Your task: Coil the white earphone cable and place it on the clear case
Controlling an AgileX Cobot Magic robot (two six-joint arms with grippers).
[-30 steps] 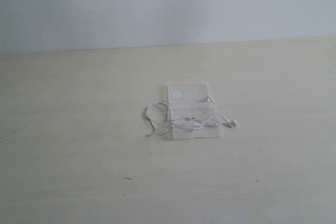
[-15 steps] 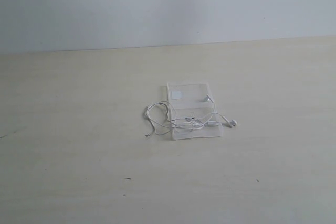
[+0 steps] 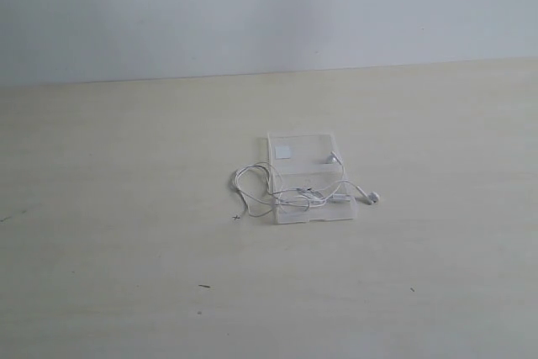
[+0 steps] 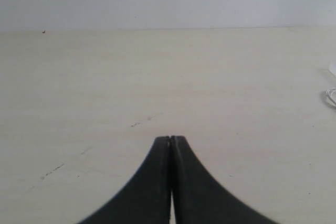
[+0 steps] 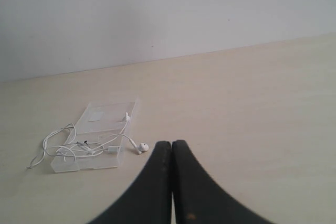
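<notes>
On worktop (image 3: 126, 250) centre, white earphone cable (image 3: 303, 196) lies crosswise over clear case (image 3: 307, 147). Pressed together, empty: left fingers (image 4: 152, 182) & right fingers (image 5: 152, 182); right arm prob. nearer.

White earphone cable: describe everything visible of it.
In the exterior view the thin white earphone cable lies tangled, not coiled, mostly across the nearer half of the clear flat plastic case. A loop spills left onto the pale wooden table. One earbud lies on the table beside the case's right edge; the other rests on the farther half. Nothing grips it.
</notes>
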